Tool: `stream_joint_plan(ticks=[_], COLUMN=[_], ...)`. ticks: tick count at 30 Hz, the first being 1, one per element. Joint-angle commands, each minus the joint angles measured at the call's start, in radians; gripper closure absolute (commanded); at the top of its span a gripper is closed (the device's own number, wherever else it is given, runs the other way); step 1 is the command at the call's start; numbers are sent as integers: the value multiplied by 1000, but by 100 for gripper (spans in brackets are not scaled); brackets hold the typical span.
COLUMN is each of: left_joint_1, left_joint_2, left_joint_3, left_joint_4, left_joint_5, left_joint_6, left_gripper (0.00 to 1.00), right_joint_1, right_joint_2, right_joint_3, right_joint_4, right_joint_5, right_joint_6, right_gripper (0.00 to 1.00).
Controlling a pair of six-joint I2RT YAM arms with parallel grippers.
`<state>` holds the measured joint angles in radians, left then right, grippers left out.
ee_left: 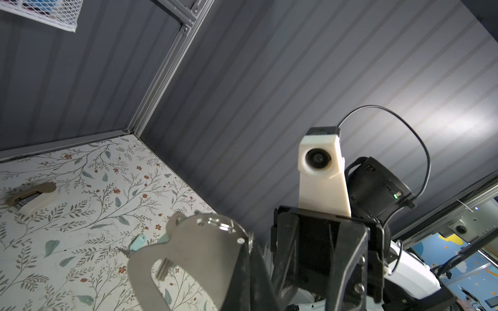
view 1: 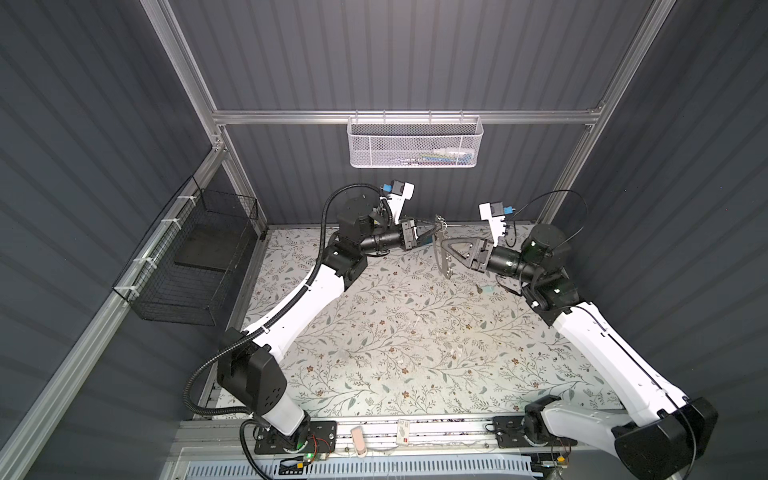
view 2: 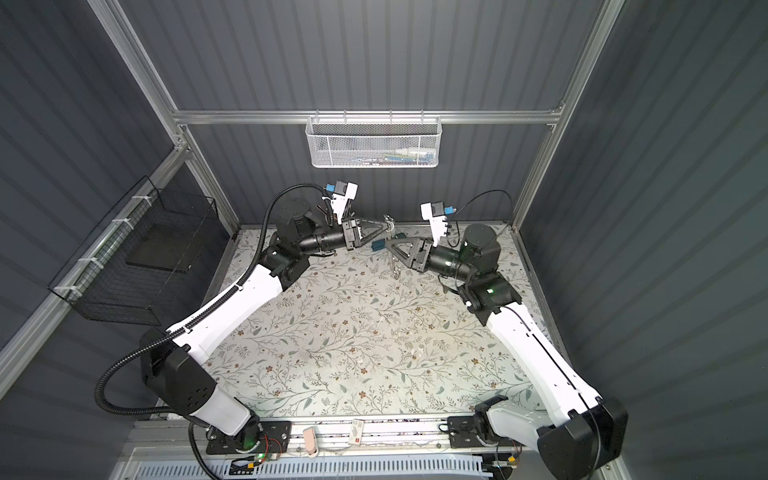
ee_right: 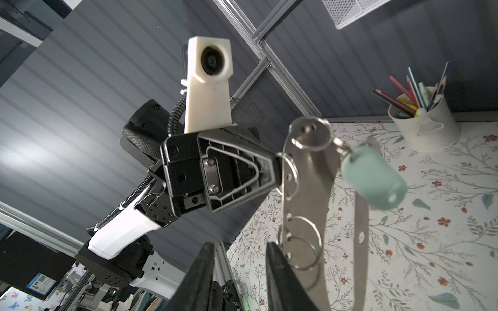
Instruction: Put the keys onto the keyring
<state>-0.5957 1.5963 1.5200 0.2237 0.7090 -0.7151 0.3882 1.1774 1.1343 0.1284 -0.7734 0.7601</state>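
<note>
Keyring [ee_right: 304, 188] hangs in mid-air, its edge clamped in your left end effector [ee_right: 279, 168]. Your right end effector [ee_right: 239, 246] stands parted beside it, gripping nothing. One key [ee_right: 374, 177] dangles from it, and a second key [ee_left: 137, 241] lies on the floral surface [view 1: 374, 332], with grey ribbed walls [view 1: 415, 62] around.

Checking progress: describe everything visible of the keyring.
The keyring is a flat grey metal plate with an oval cutout and silver split rings along one edge. It hangs roughly upright above the table, clamped at the ringed edge by the shut left pincer; the open right pincer is close beside it. A mint-tagged key hangs from an end ring.
</note>
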Motion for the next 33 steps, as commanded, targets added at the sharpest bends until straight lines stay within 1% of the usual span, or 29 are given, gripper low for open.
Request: stream_joint_plan(ticks=[1, 8, 11, 14, 15, 20, 23, 29, 32, 33], left_joint_1=[-1, -4, -4, -4, -4, -4, -4, -3, -4, -4], left_joint_2=[-30, -44, -54, -65, -66, -56, -55, -53, -55, -54], left_joint_3=[0, -21, -17, -15, -11, 9, 9, 7, 7, 8], left_joint_4=[133, 124, 83, 56, 50, 25, 25, 25, 24, 22], left_joint_5=[-5, -23, -34, -53, -58, -58, -54, -51, -51, -51], left_joint_6=[-65, -49, -20, 1, 5, 17, 17, 13, 11, 12], left_gripper=[100, 100, 100, 100, 100, 100, 100, 100, 100, 100], right_joint_1=[21, 51, 54, 55, 57, 77, 98, 132, 143, 147], right_joint_2=[14, 33, -1, -51, -88, -148, -137, -87, -66, -31], right_joint_3=[-2, 23, 30, 39, 38, 34, 65, 127, 161, 170], right_joint_4=[40, 11, -77, -190, -239, -339, -371, -404, -415, -412], right_joint_5=[30, 53, 111, 208, 275, 468, 512, 550, 546, 541], right_joint_6=[10, -9, -85, -184, -221, -327, -369, -438, -453, -448], right_gripper=[65, 65, 65, 64, 64, 63, 60, 57, 54, 54])
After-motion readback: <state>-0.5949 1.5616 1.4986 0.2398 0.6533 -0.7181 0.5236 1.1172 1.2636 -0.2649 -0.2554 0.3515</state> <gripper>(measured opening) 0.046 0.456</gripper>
